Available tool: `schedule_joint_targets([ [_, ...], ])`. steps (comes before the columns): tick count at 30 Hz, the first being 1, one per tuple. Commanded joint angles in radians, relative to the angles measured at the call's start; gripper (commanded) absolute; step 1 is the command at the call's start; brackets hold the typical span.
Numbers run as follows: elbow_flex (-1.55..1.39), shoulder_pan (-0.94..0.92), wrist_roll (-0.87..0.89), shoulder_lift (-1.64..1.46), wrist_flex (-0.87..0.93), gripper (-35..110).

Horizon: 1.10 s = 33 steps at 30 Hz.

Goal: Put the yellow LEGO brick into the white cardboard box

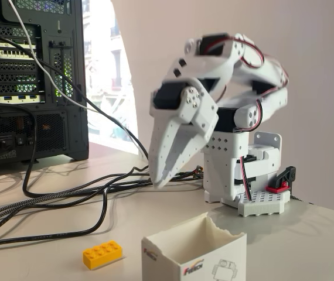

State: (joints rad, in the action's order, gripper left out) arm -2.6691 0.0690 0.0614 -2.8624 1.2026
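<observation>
The yellow LEGO brick (102, 254) lies flat on the table near the front edge, left of the white cardboard box (193, 257). The box stands upright with its torn top open and a red-and-black logo on its front. My white gripper (162, 182) hangs in the air above and behind both, pointing down toward the table, its fingers together with nothing between them. It is well apart from the brick and the box.
A black computer tower (32, 82) stands at the back left, with several black cables (67, 202) trailing across the table toward the arm's base (237, 170). A white studded baseplate with a red piece (266, 202) sits by the base.
</observation>
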Motion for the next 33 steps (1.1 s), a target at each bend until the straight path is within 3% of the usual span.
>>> schedule_joint_targets([
  [1,0.281,-0.006,0.072,0.25,-0.021,-9],
  [8,0.324,-0.075,0.4,0.5,-0.181,-8],
  [14,0.331,-0.087,0.678,0.713,-0.287,2],
  [23,0.316,-0.081,0.77,0.785,-0.328,12],
  [31,0.256,-0.077,0.807,0.732,-0.299,37],
  [33,0.247,-0.077,0.825,0.727,-0.299,35],
])
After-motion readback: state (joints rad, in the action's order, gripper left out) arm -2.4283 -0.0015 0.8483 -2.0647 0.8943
